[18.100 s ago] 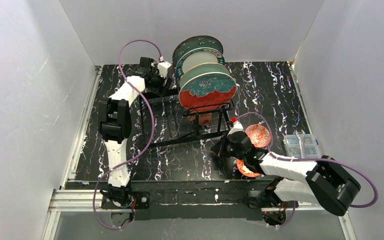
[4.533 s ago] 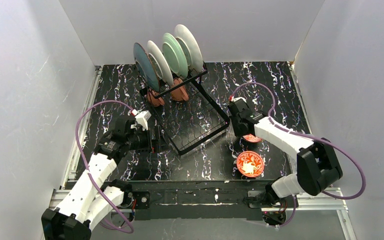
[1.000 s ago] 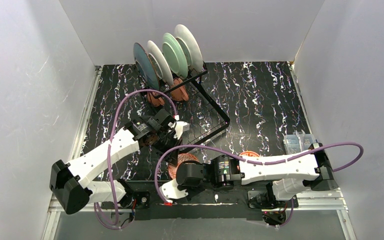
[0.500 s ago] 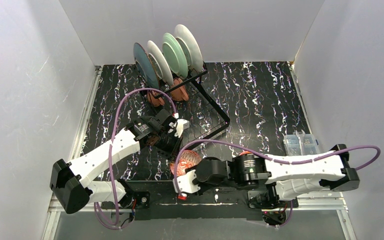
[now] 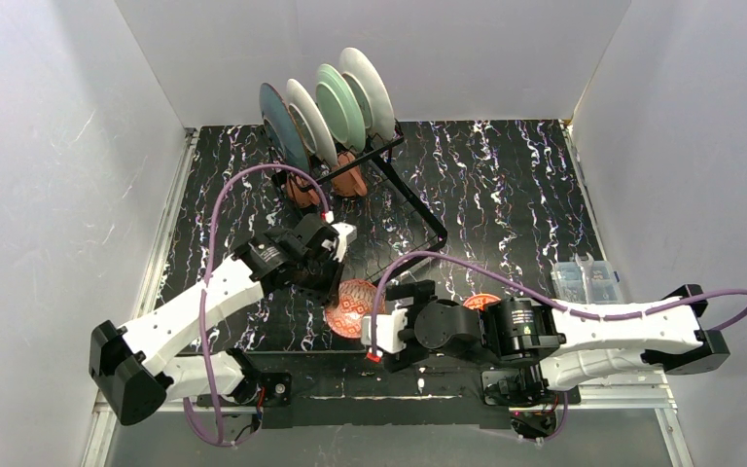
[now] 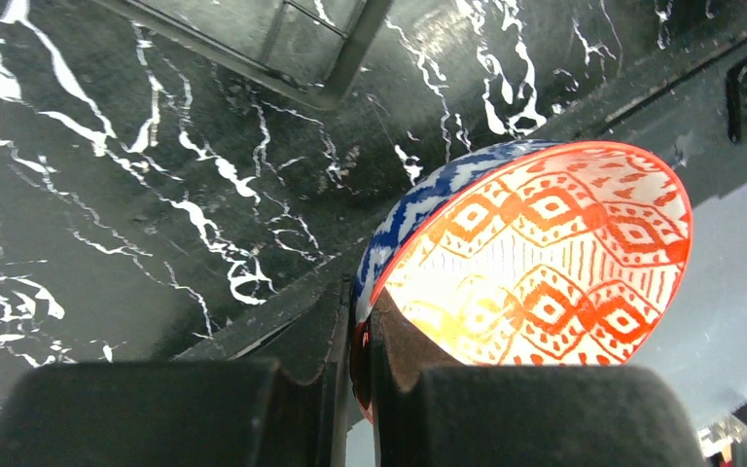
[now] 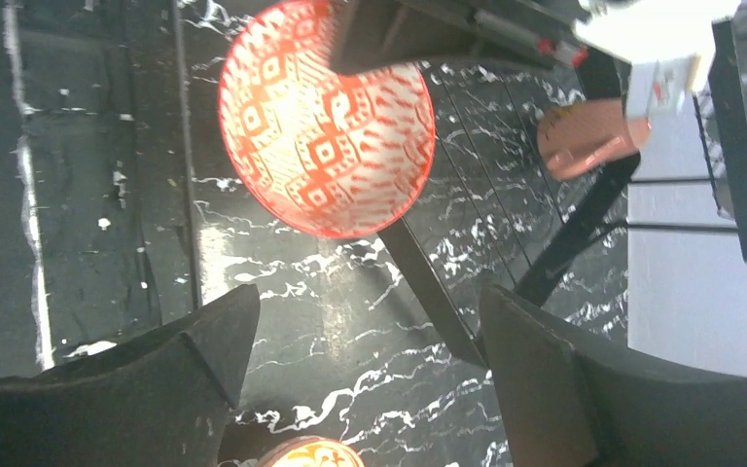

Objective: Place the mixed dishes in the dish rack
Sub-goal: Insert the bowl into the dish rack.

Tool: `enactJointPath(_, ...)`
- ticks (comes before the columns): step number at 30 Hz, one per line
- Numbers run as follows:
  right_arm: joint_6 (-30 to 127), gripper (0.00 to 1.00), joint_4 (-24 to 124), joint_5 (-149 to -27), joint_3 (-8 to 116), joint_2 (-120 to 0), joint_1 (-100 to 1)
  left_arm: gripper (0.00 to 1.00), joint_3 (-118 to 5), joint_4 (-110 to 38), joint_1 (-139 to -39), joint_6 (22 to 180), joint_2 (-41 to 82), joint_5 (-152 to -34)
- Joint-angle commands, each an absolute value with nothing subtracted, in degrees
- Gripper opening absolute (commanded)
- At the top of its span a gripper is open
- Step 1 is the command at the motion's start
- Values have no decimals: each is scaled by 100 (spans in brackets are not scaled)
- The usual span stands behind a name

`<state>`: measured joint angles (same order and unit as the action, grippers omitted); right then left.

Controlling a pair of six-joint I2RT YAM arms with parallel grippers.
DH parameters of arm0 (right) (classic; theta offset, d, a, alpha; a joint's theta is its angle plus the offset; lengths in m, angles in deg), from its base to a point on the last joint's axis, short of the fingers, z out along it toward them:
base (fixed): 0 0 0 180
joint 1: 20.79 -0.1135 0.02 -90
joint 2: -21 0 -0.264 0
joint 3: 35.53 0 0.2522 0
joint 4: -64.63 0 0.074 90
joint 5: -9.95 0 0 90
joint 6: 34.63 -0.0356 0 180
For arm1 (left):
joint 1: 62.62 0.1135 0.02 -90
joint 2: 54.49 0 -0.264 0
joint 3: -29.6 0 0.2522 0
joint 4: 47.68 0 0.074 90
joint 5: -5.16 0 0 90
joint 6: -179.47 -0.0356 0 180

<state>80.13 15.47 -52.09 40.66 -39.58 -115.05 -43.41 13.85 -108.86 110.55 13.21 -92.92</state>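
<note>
red-patterned bowl (image 5: 350,307) is hanging tilted, its rim pinched in the closed left gripper (image 6: 360,336), by the tabletop's near edge. dish rack (image 5: 426,214) is lying just beyond it. right gripper (image 7: 368,304) is gaping empty alongside.

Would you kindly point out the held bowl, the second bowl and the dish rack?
held bowl (image 6: 545,263): left wrist view, on its patterned inside.
second bowl (image 5: 482,302): top external view, on the visible sliver of rim.
dish rack (image 5: 384,219): top external view, on its flat grid base.
</note>
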Motion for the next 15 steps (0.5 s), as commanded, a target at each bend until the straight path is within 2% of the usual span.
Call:
enactJointPath(1, 7533, 94, 1930, -4313, 3933, -3784, -11507, 0, -4287, 1302, -10872, 11270, 941, -8584)
enactJointPath(5, 6990, 98, 2047, -3789, 4020, -3756, -11307, 0, -4279, 1289, -10869, 11428, 720, -7889)
enactJointPath(15, 5713, 98, 1532, -4516, 4713, -4178, -9511, 0, -4206, 1242, -10856, 11874, 90, -6744)
